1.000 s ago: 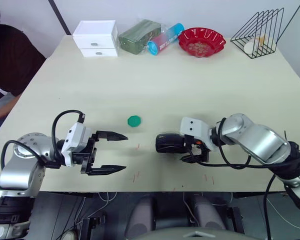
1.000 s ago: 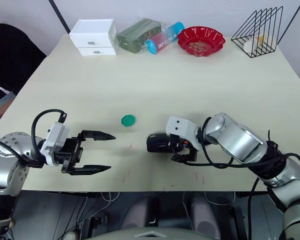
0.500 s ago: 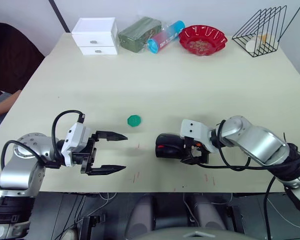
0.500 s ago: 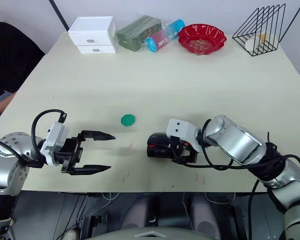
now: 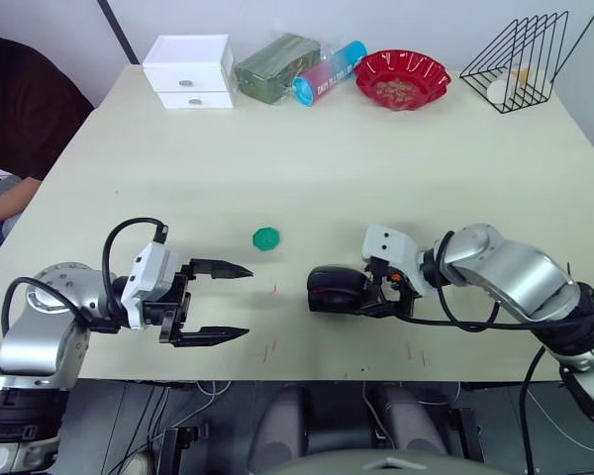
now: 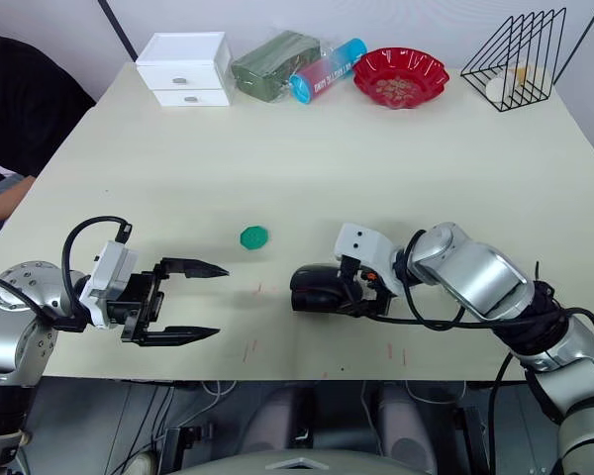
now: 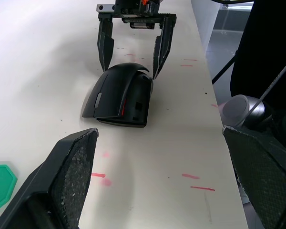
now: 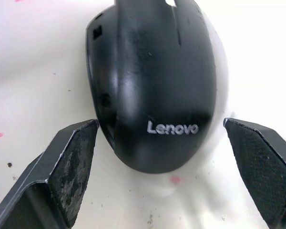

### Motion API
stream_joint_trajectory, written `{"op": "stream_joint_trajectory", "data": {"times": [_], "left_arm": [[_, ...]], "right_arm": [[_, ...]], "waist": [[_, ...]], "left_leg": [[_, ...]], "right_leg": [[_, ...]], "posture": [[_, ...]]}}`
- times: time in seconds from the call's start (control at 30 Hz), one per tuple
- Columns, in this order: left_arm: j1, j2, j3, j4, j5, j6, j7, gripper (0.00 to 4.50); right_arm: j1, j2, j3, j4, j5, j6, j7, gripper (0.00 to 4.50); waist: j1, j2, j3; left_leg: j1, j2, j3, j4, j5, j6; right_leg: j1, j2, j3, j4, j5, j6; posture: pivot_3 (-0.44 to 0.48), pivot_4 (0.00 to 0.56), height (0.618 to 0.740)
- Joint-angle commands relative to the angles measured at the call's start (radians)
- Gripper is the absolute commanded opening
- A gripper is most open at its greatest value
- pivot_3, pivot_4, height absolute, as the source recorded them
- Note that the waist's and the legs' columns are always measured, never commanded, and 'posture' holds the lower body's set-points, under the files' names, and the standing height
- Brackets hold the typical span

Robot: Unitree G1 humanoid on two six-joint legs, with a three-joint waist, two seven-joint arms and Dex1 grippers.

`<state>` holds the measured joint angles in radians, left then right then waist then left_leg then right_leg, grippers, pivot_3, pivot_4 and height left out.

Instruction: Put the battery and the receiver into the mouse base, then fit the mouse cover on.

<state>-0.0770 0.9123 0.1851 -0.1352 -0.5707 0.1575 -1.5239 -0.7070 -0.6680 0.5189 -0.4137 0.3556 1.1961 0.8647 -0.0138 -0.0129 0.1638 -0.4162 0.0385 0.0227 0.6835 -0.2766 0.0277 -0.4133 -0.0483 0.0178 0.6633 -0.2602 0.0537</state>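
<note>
Clearly the right gripper (image 7: 132, 45) stands with its two black fingers spread wide, straddling the rear of the mouse cover (image 8: 152, 86) without pressing it. That glossy black curved shell sits over the mouse base (image 7: 133, 102), whose red mark shows along one side, near the table's (image 5: 376, 178) front edge. Off to the left, the left gripper (image 5: 223, 302) hovers empty, fingers wide apart; a small green hexagonal dish (image 5: 266, 238) lies between
</note>
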Motion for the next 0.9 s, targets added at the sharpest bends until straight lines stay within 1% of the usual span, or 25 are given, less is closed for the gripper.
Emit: {"op": "stream_joint_trajectory", "data": {"times": [0.03,0.23,0.5,0.67,0.8,0.9], "left_arm": [[-0.014,0.008,0.001,0.002,-0.002,-0.017,-0.016,4.50],[-0.021,0.009,-0.003,0.012,0.001,-0.023,-0.022,4.50],[-0.025,0.013,-0.005,0.016,0.000,-0.024,-0.027,4.50],[-0.028,0.013,-0.004,0.017,0.001,-0.023,-0.029,4.50],[-0.027,0.012,-0.003,0.016,0.002,-0.023,-0.028,4.50],[-0.027,0.012,-0.003,0.014,0.002,-0.021,-0.028,4.50]], "right_arm": [[0.018,0.004,-0.059,-0.017,0.027,0.004,-0.010,4.41],[0.056,0.050,-0.133,-0.014,0.093,0.041,-0.022,4.41],[0.095,0.080,-0.214,0.011,0.168,0.080,-0.040,4.41],[0.114,0.070,-0.204,0.031,0.162,0.047,-0.054,4.41],[0.139,0.087,-0.229,0.046,0.174,0.013,-0.062,4.41],[0.160,0.072,-0.221,0.045,0.163,-0.027,-0.059,4.41]], "waist": [[0.000,0.000,0.000],[0.000,0.000,0.000],[0.000,0.000,0.000],[0.000,0.000,0.000],[0.000,0.000,0.000],[0.000,0.000,0.000]], "left_leg": [[0.000,0.000,0.000,0.000,0.000,0.000],[0.000,0.000,0.000,0.000,0.000,0.000],[0.000,0.000,0.000,0.000,0.000,0.000],[0.000,0.000,0.000,0.000,0.000,0.000],[0.000,0.000,0.000,0.000,0.000,0.000],[0.000,0.000,0.000,0.000,0.000,0.000]], "right_leg": [[0.000,0.000,0.000,0.000,0.000,0.000],[0.000,0.000,0.000,0.000,0.000,0.000],[0.000,0.000,0.000,0.000,0.000,0.000],[0.000,0.000,0.000,0.000,0.000,0.000],[0.000,0.000,0.000,0.001,0.000,0.000],[0.000,0.000,0.000,0.001,0.000,0.000]], "posture": [[0.000,0.150,0.740],[0.000,0.150,0.740],[0.000,0.150,0.740],[0.000,0.150,0.740],[0.000,0.150,0.740],[0.000,0.150,0.740]]}}
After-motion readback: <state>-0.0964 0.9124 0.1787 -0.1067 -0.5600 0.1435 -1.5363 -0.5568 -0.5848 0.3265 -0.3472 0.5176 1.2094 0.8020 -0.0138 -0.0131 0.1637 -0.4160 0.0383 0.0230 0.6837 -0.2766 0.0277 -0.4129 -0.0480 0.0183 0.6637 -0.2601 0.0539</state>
